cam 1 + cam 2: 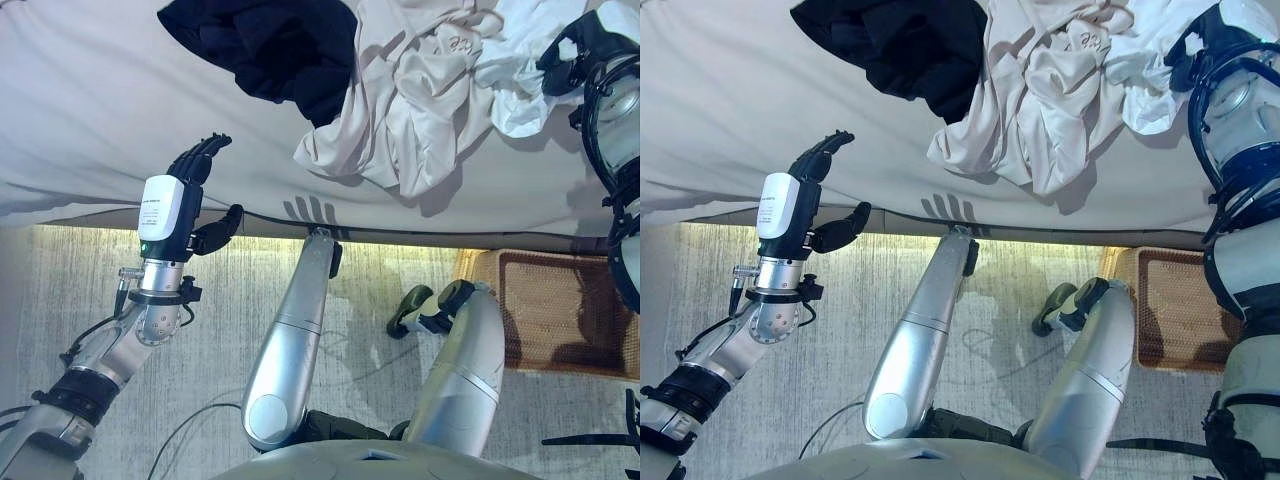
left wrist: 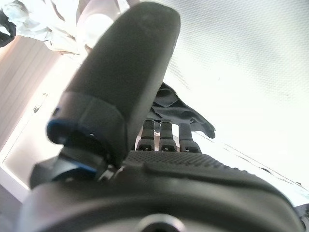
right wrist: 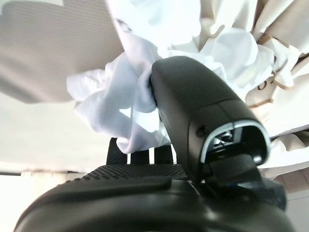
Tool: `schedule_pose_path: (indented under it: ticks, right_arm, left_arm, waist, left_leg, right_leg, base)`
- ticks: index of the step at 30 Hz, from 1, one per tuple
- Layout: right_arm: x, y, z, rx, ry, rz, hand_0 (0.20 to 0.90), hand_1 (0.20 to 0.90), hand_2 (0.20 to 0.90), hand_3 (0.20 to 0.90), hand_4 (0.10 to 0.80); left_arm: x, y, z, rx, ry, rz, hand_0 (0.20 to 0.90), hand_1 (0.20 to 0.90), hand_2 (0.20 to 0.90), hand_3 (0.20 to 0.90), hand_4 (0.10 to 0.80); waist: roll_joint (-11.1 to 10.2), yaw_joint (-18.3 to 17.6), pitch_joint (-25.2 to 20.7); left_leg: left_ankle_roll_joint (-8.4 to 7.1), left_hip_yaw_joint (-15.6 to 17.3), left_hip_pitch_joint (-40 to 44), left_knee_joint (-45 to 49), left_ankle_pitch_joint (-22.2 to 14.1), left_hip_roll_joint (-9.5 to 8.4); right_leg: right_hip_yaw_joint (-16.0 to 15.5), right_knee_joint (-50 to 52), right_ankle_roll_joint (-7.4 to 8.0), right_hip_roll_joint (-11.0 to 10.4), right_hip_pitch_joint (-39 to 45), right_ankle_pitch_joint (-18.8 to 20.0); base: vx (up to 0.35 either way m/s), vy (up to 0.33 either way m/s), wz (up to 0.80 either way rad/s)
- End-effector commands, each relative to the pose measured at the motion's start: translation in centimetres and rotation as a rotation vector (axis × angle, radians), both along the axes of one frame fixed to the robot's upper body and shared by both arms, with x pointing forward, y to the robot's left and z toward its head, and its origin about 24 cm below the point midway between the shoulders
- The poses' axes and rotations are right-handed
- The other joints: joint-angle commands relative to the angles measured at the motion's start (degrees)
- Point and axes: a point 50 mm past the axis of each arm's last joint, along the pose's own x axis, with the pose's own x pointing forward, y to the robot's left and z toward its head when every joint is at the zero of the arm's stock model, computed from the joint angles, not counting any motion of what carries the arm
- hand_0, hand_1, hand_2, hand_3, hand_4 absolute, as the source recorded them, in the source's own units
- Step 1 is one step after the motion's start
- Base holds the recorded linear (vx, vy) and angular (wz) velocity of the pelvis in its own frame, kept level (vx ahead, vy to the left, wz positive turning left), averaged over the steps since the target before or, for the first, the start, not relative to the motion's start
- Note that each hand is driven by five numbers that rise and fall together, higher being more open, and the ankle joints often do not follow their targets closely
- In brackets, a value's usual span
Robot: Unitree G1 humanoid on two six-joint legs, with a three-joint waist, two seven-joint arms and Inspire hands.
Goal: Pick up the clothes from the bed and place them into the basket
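Note:
A pile of clothes lies on the grey bed: a dark garment, a beige garment and a white garment. My right hand is at the white garment on the right of the pile. In the right wrist view the white garment is bunched between the thumb and the fingers. My left hand is open and empty above the bed's front edge, left of the pile. The left wrist view shows its fingers pointing toward the dark garment.
A wicker basket stands on the floor at the lower right, below the bed's edge. The bed's front edge runs across the view above a pale rug.

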Motion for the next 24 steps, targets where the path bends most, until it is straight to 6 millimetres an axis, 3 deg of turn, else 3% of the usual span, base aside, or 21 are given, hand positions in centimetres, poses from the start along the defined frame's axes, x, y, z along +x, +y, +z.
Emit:
schedule_pose_path:
  ticks: [1,13,15,19,24]
  right_arm:
    - [-1.7,-1.9,2.7,-0.09,-0.086,-0.031,0.3,0.3,0.3,0.2,0.1]
    - [-2.7,-3.6,1.8,-0.1,-0.133,-0.059,0.3,0.3,0.3,0.2,0.1]
    - [-3.1,-3.8,2.2,-0.116,-0.167,-0.055,0.3,0.3,0.3,0.2,0.1]
    - [-3.8,-4.2,2.9,-0.117,-0.23,-0.049,0.3,0.3,0.3,0.2,0.1]
    - [-4.8,-4.6,4.7,-0.11,-0.316,-0.046,0.3,0.3,0.3,0.2,0.1]
  left_arm:
    - [-0.7,0.4,3.5,-0.077,-0.173,-0.029,0.9,0.9,0.9,0.9,0.8]
    - [0.3,0.5,4.0,-0.058,-0.136,-0.027,0.9,0.9,0.9,0.9,0.8]
    - [0.5,0.8,3.8,-0.043,-0.11,-0.023,0.9,0.9,0.9,0.9,0.8]
    - [1.1,1.9,3.7,-0.02,-0.052,0.019,0.9,0.9,0.9,0.9,0.8]
    - [1.6,2.9,3.0,-0.014,0.008,0.076,0.9,0.9,0.9,0.9,0.8]
  waist:
    - [-0.2,0.0,-6.2]
    - [-2.9,-1.4,-13.0]
    - [-3.8,-1.5,-14.3]
    - [-5.1,-1.7,-15.3]
    - [-6.0,-2.5,-17.2]
  left_leg:
    - [3.44,5.4,3.8,-4.5,4.4,1.52]
    - [2.37,6.2,15.7,-19.0,5.9,3.89]
    - [2.34,6.9,20.0,-25.9,8.5,4.63]
    - [2.13,7.5,26.6,-32.9,9.4,5.53]
    - [1.39,8.4,35.2,-42.7,11.3,6.32]
  right_leg:
    - [-3.8,0.3,-1.57,4.3,3.7,1.4]
    - [-4.5,-13.4,-0.42,5.7,15.1,4.1]
    - [-6.1,-19.5,-0.76,5.2,19.3,7.0]
    - [-7.5,-26.0,-0.59,4.9,26.3,8.1]
    - [-8.8,-37.5,-0.39,6.8,36.2,10.4]
  base:
    - [0.037,0.007,0.0]
    - [-0.004,-0.022,-0.04]
    - [-0.09,-0.05,0.31]
    - [-0.031,-0.049,-0.17]
    - [-0.001,-0.022,-0.17]
